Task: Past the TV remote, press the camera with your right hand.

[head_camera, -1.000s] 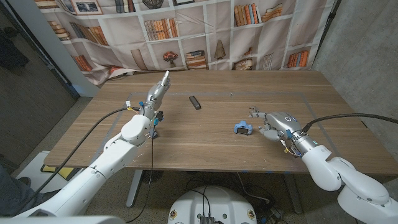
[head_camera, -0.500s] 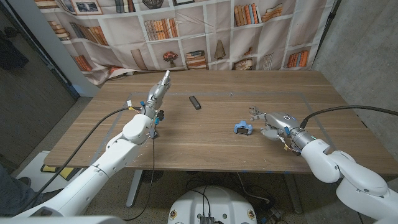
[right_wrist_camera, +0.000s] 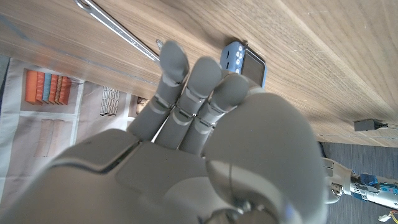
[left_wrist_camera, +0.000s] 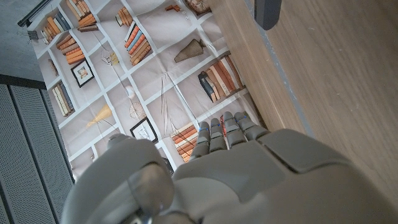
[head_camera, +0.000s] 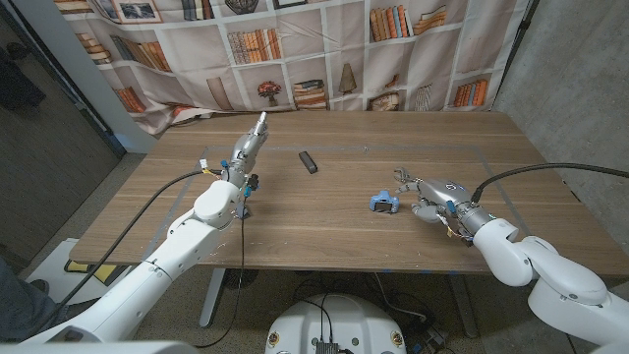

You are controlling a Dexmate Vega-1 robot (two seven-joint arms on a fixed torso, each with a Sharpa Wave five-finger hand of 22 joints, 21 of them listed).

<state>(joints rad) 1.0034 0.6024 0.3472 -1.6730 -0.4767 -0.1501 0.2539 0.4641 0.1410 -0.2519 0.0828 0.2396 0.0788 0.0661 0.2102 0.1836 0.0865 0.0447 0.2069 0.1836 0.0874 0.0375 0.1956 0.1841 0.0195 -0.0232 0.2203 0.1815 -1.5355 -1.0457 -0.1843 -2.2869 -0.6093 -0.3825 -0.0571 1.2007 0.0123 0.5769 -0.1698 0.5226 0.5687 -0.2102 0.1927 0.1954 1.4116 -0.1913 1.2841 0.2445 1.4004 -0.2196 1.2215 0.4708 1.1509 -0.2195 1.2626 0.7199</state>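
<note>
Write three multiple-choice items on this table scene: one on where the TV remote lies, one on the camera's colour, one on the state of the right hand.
1. Where does the TV remote lie on the table?
A. Between the two hands, toward the far side
B. Under the right hand
C. At the near edge

2. What colour is the camera?
A. Red
B. Blue
C. Yellow

3. What is the right hand doing?
A. Lifting the camera
B. Gripping the remote
C. Holding nothing beside the camera

Answers: 1 A, the head view shows it between the left hand and the right. 2 B, its casing is blue. 3 C, its fingers grip nothing.
</note>
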